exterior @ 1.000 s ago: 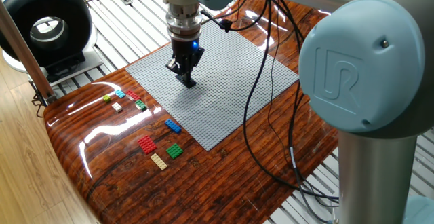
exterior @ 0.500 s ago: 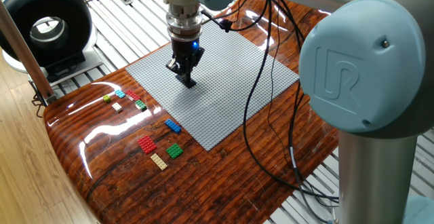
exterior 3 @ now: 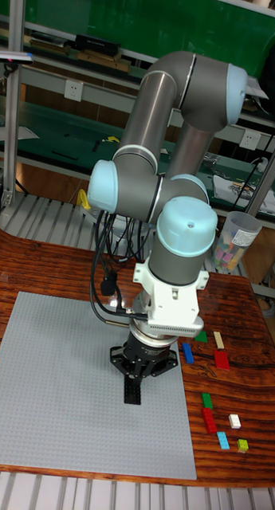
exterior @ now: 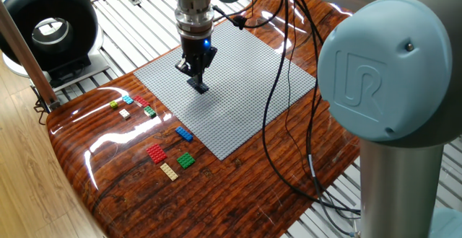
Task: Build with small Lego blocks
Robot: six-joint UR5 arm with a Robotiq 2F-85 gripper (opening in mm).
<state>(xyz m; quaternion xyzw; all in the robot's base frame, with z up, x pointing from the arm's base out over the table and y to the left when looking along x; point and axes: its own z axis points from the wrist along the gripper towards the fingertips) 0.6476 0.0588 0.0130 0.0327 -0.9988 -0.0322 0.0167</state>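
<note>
Gripper [exterior: 200,87] points straight down over the grey baseplate [exterior: 245,72], tips at or just above the studs; contact cannot be told from either view. Fingers look drawn close together, but whether a brick sits between them, or whether they are fully together, cannot be told: the tips are dark and small.

Loose Lego blocks lie on the wooden tabletop [exterior: 130,187] beside the baseplate's edge: blue [exterior: 184,133], red [exterior: 157,153], green [exterior: 186,160], tan [exterior: 169,171], and a further small cluster [exterior: 132,106] with white, yellow-green and light blue pieces, near the plate's left corner.

Risks, as judged:
- If a brick is held, slight misalignment with the studs would leave it tilted or unseated.
- Pressing off-centre could shift the baseplate, which shows no visible fastening.
- Trailing black cables [exterior: 285,115] cross the plate and could snag.
</note>
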